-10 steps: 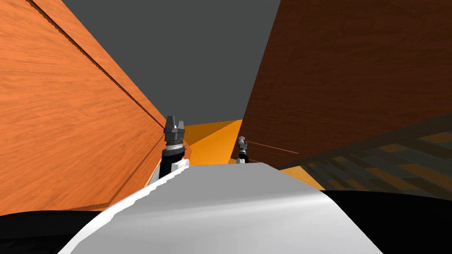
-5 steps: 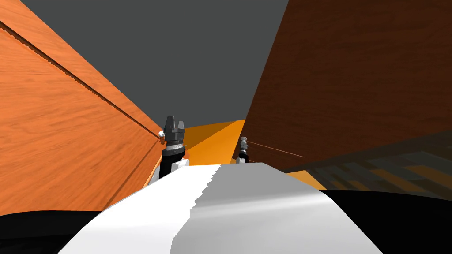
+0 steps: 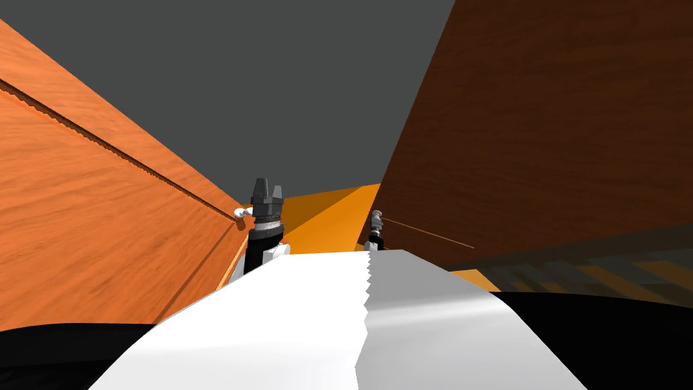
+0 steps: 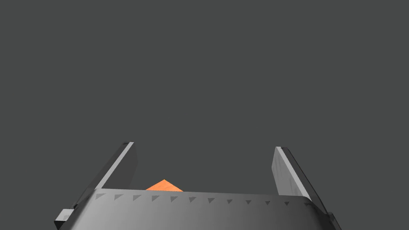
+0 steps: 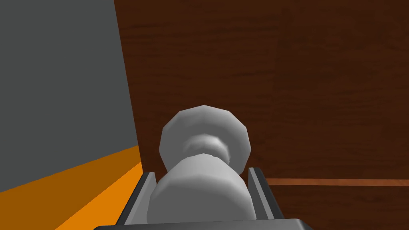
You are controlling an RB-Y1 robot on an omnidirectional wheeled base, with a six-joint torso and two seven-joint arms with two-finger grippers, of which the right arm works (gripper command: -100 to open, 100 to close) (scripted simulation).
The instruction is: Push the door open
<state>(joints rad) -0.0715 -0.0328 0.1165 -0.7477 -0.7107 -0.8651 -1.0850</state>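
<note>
You have, item one, the right gripper (image 5: 202,174), fingers clamped on the grey knob (image 5: 201,199) of the dark brown door (image 5: 299,80) standing at your right above the orange floor (image 5: 80,191); item two, the left gripper (image 4: 203,146), fingers apart and holding nothing, raised beside the orange wooden panel (image 3: 101,223).

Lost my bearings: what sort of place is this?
Probably a narrow doorway or hall inside a house. A dark brown wooden door stands on the right, its grey knob held in the right gripper; an orange wood panel is on the left, with a grey wall and orange floor ahead.
</note>
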